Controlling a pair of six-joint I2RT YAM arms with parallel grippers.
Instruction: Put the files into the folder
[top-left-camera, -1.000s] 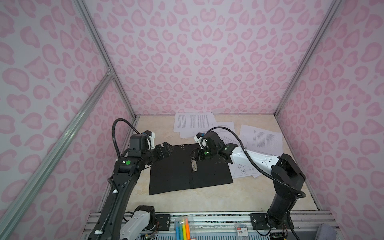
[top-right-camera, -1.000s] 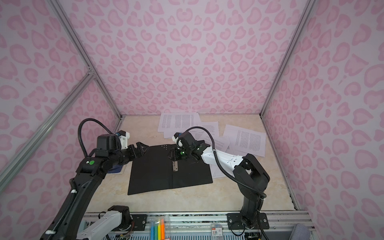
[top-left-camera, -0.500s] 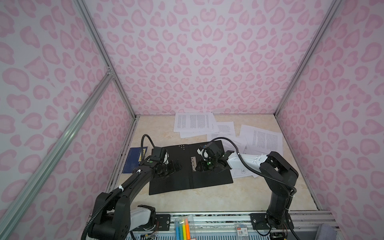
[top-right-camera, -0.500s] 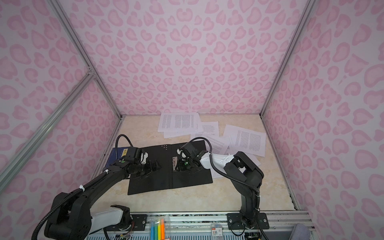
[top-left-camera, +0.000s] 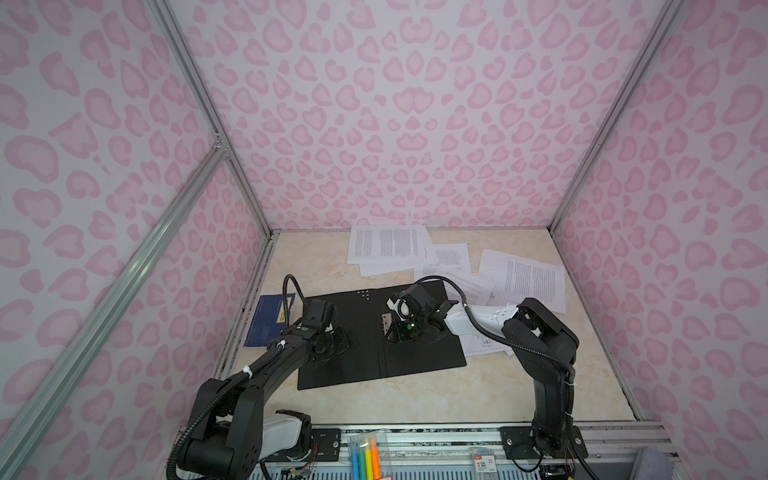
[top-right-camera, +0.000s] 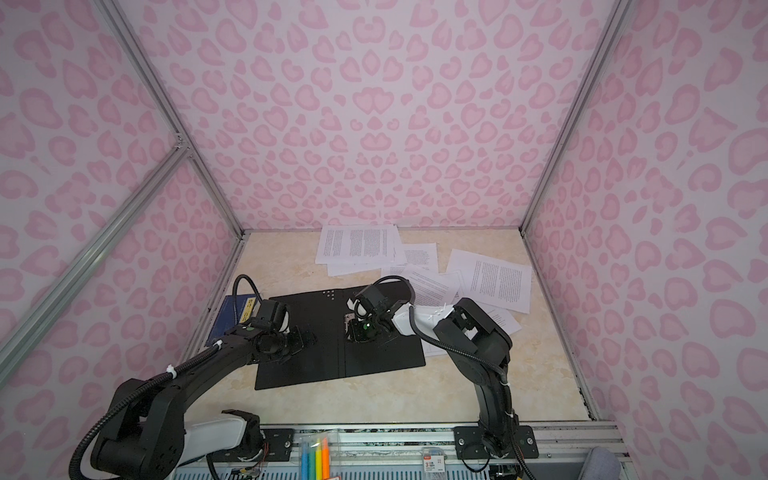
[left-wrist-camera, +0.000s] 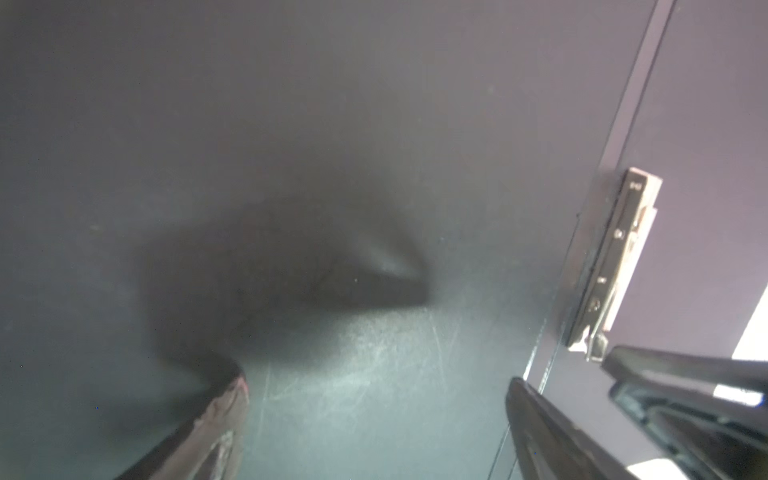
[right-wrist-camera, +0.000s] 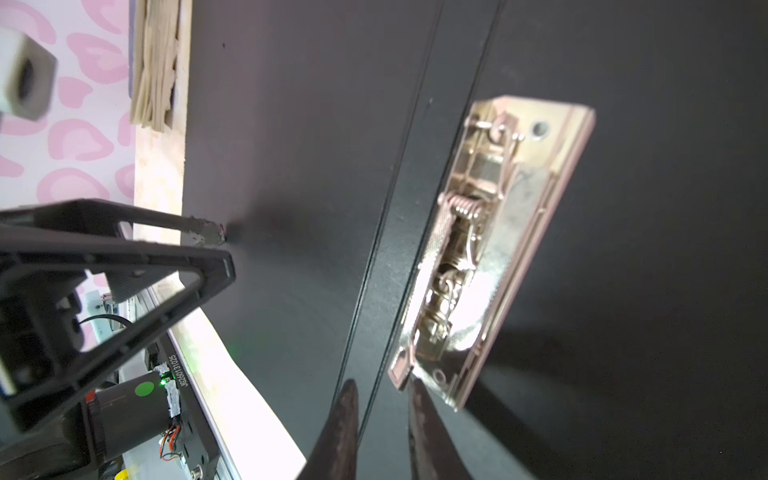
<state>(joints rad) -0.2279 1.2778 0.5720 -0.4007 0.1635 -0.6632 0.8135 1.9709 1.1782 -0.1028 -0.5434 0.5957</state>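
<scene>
On the table (top-left-camera: 457, 399), open black folder (top-left-camera: 419, 357), metal clip (top-left-camera: 387, 324).

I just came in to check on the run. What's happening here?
The folder lies open, black inside up. The left gripper, jaws wide, is down on its left half. The right gripper, jaws narrowed to a small gap, sits at the end of the metal clip by the spine; whether it grips is unclear. The files lie loose behind and right of it, none inside yet.
</scene>
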